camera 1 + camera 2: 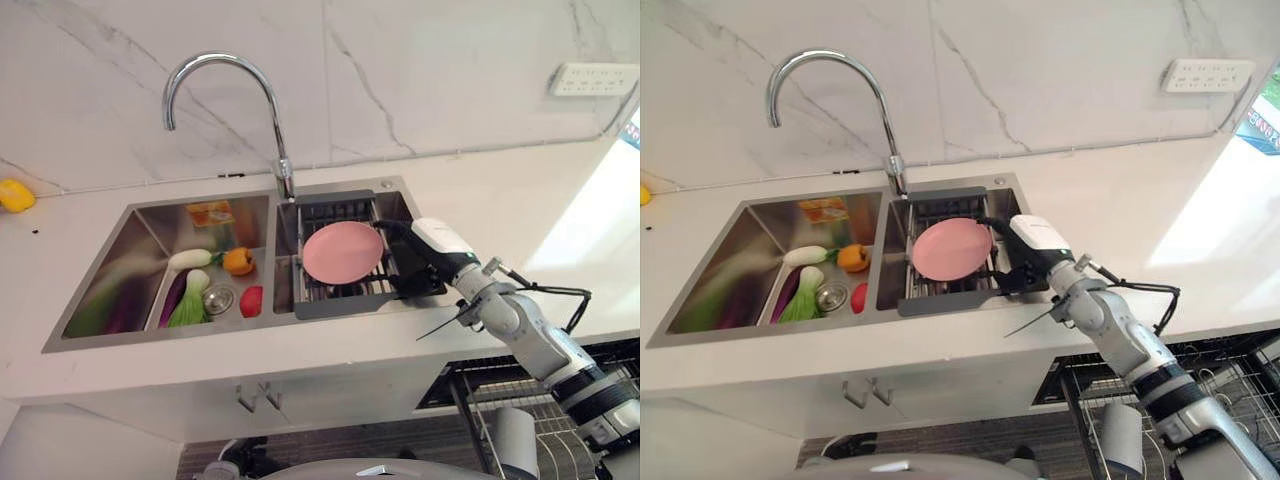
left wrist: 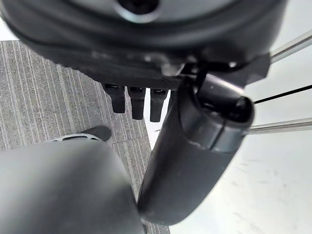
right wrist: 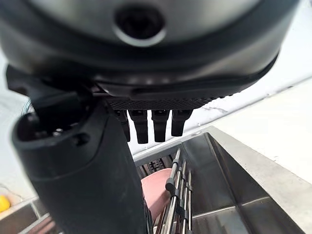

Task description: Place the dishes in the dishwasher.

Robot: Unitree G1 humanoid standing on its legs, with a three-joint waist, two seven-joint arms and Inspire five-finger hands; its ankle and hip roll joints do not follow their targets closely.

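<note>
Hiding part of the pink plate (image 3: 157, 191) behind the right hand (image 3: 83, 161); running off frame beside the sink (image 1: 120, 262), a yellow object (image 1: 14, 195).

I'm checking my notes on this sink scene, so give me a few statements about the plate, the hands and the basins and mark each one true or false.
1. The pink plate lies on the drying rack in the right basin of the sink. True.
2. The right hand is over the left basin. False: it is at the rack's right side, beside the plate.
3. The right hand's fingers are straight, holding nothing. True.
4. The vegetables lie on the counter. False: they are in the left basin.
5. The left hand hangs above the floor. True.
</note>
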